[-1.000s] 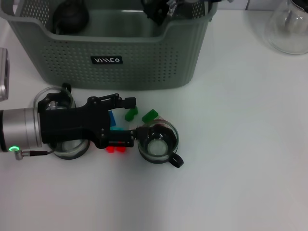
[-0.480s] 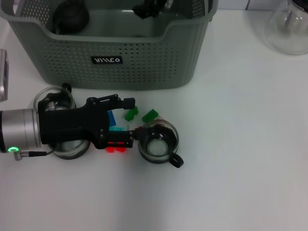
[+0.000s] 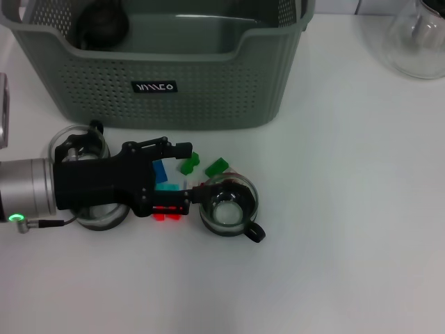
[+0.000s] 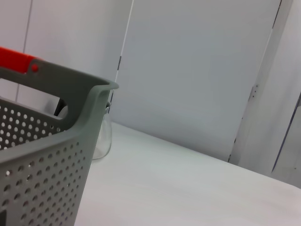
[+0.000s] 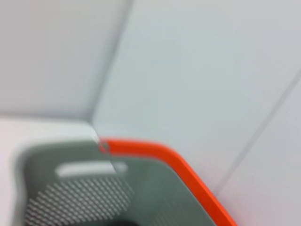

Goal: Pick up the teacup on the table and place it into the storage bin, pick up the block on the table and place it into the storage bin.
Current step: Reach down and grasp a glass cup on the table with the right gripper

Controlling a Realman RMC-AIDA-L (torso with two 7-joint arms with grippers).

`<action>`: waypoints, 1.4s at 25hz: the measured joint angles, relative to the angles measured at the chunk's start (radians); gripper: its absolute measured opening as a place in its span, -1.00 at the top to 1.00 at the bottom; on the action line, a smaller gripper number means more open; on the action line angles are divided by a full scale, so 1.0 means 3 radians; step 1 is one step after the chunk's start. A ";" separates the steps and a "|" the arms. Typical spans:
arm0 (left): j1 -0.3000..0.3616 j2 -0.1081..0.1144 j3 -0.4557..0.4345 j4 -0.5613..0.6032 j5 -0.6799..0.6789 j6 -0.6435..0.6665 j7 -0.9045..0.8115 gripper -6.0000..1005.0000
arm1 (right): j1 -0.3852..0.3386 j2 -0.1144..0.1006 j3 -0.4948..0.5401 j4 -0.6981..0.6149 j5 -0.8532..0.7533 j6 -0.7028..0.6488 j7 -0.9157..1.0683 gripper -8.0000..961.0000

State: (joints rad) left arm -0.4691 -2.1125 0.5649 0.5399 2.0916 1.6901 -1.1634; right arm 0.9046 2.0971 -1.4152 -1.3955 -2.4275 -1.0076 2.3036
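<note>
Left gripper (image 3: 186,175) fingers (image 3: 182,148) spread open, low over the table (image 3: 348,209), holding nothing; one finger up near the bin side, the other (image 3: 182,204) down by the red block (image 3: 165,215). Between the fingers: blue block (image 3: 160,171), a cyan block (image 3: 169,186), partly covered by the gripper body. Just past the fingertips: two green blocks (image 3: 190,163) and (image 3: 216,166), lying loose on the table. Red block sits under/just beside the lower finger, contact can't be told.

Teacup (image 3: 228,207): clear glass with black handle (image 3: 253,232), upright, right at the tip of the lower finger, touching or nearly so, can't tell which. Something pale inside at the bottom, can't tell what. Still on the table, not in the bin.

Behind the gripper, under the left arm (image 3: 35,191): one more glass cup (image 3: 82,142) and, mostly hidden by the arm.

Storage bin (image 3: 208,83): grey-green, perforated, black label (image 3: 154,87), across the table beyond the fingers. Inside: a dark round object (image 3: 102,24) in one far corner, rest of the floor in view is bare. Left wrist view shows the bin rim (image 4: 61,89) with an orange part (image 4: 16,59); right wrist view shows bin rim (image 5: 51,157) and orange edge (image 5: 164,160) only.

Glass flask (image 3: 421,38) well apart, far corner of the table on the right side.

Right gripper not seen in any view.
</note>
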 joint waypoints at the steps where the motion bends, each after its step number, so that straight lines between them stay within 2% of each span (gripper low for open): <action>1: 0.0005 0.0004 0.0000 0.0000 0.0004 0.0002 0.0001 -0.76 | -0.0101 0.0000 0.0035 -0.0182 0.0168 -0.0107 -0.0073 -0.53; 4: 0.0024 0.0014 0.0004 0.0009 0.0018 0.0004 0.0003 -0.76 | -0.0438 0.0000 0.0139 -0.0604 0.0731 -0.0474 -0.0378 -0.53; 8: 0.0063 0.0055 0.0012 0.0020 0.0024 0.0007 0.0006 -0.76 | -0.0795 -0.0002 0.0276 -0.0784 0.1320 -0.1042 -0.0709 -0.52; 11: 0.0095 0.0083 0.0003 0.0023 0.0023 0.0026 0.0007 -0.76 | -0.0948 -0.0005 0.0336 -0.0775 0.1443 -0.1481 -0.0829 -0.51; 15: 0.0118 0.0096 -0.0012 0.0028 0.0017 0.0060 0.0007 -0.76 | -0.1032 -0.0002 0.0303 -0.0727 0.1307 -0.1993 -0.0886 -0.51; 20: 0.0129 0.0114 -0.0027 0.0031 0.0026 0.0039 0.0014 -0.76 | -0.0986 0.0000 0.0222 -0.0466 0.1111 -0.2401 -0.0894 -0.50; 24: 0.0163 0.0133 -0.0031 0.0033 0.0029 0.0033 0.0050 -0.76 | -0.0898 0.0002 0.0033 -0.0240 0.0925 -0.2450 -0.0895 -0.49; 29: 0.0190 0.0136 -0.0033 0.0036 0.0029 0.0016 0.0071 -0.76 | -0.0641 0.0021 -0.0305 0.0193 0.0733 -0.2329 -0.0873 -0.50; 35: 0.0198 0.0135 -0.0032 0.0036 0.0028 0.0011 0.0079 -0.76 | -0.0340 0.0027 -0.0690 0.0740 0.0638 -0.1940 -0.0861 -0.50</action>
State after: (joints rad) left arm -0.4096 -2.0721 0.5553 0.5508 2.1000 1.6935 -1.1397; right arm 0.8027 2.1054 -1.6222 -1.1736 -2.2360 -1.5897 2.0453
